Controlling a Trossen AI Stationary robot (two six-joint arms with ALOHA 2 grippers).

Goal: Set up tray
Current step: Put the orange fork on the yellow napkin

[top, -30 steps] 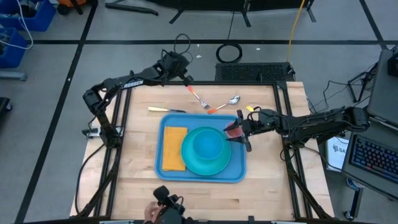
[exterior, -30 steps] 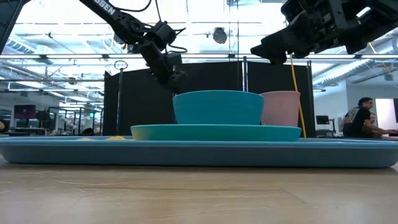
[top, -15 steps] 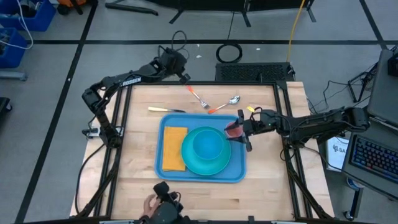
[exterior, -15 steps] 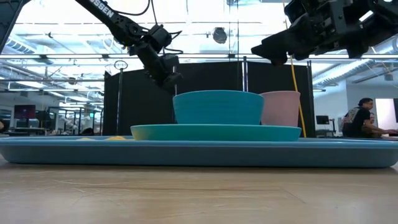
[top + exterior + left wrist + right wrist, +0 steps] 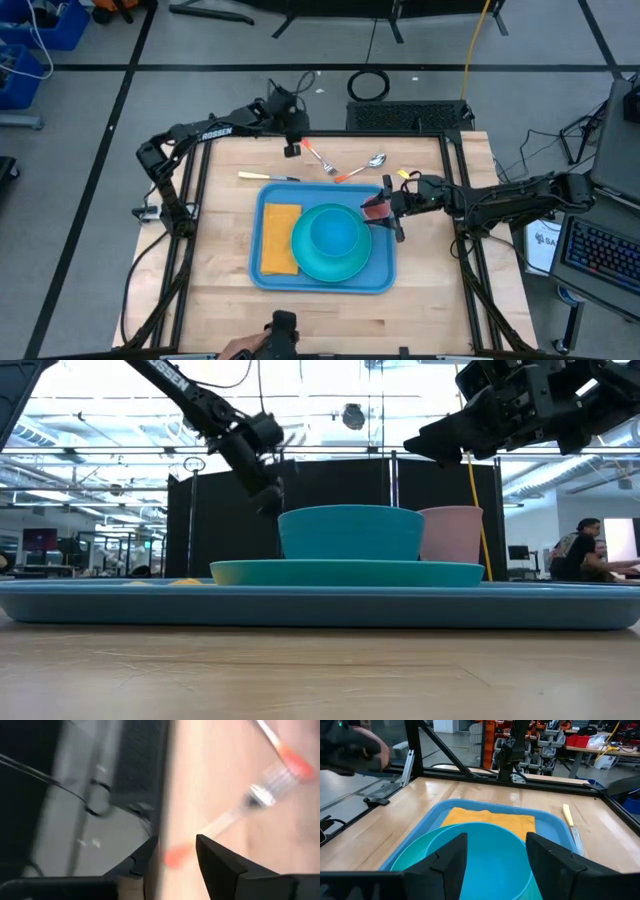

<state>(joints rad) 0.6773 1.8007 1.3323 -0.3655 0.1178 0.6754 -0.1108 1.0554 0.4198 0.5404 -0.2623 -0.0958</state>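
The light-blue tray (image 5: 262, 200) lies mid-table and carries a yellow napkin (image 5: 280, 240), a teal plate (image 5: 305, 262) with a teal bowl (image 5: 333, 232) on it, and a pink cup (image 5: 374, 209) standing at its far right corner. An orange-handled fork (image 5: 319, 158) lies on the wood beyond the tray. My left gripper (image 5: 176, 840) is open, slanting down over the fork's handle end (image 5: 174, 856), which shows blurred between its fingertips. My right gripper (image 5: 389, 211) is open, held level above the cup (image 5: 450, 535) and clear of it.
A spoon's handle end lies just beside the fork's tines. A yellow-handled knife (image 5: 268, 177) lies beyond the tray's far left corner, a small yellow thing (image 5: 405, 175) at far right. A person's hand with a dark device (image 5: 280, 335) shows at the near edge. Bare wood lies near the front.
My left gripper has come from the table's far edge toward the fork, sinking, tipping downward and rolling about its wrist. The hand with the dark device at the near edge has shifted to the right.
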